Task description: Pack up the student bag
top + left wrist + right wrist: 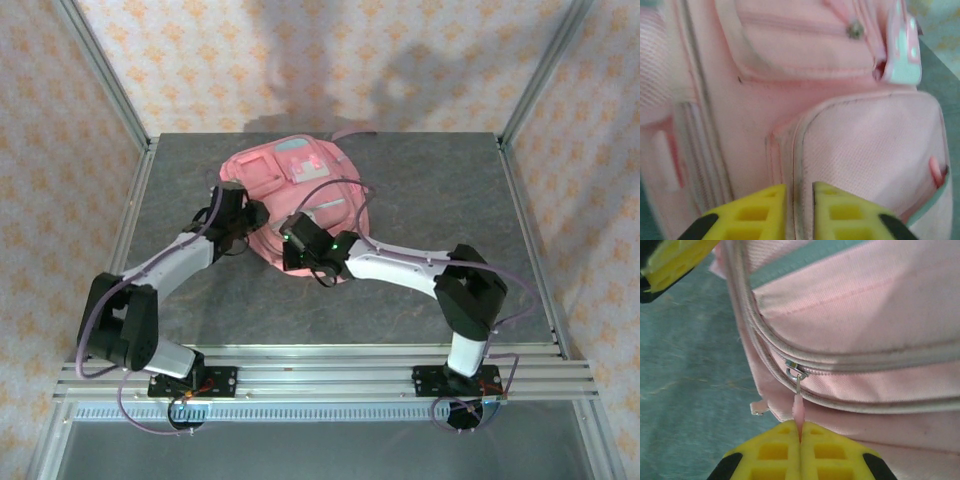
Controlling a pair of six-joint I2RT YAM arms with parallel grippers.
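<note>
Top external: we see the bag [300,190] lying flat on the desk [440,190], centre-far, with both arms reaching onto it.
Left tool [799,195]: fingers slightly apart, over a pocket seam [796,150].
Right tool [800,435]: together, clamped on the pink zip pull [798,412] at the bag's edge.

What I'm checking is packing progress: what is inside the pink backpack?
Its inside cannot be seen: the pink fabric of the backpack covers it, and no gap shows its contents. The right gripper is shut on a zip pull.
</note>
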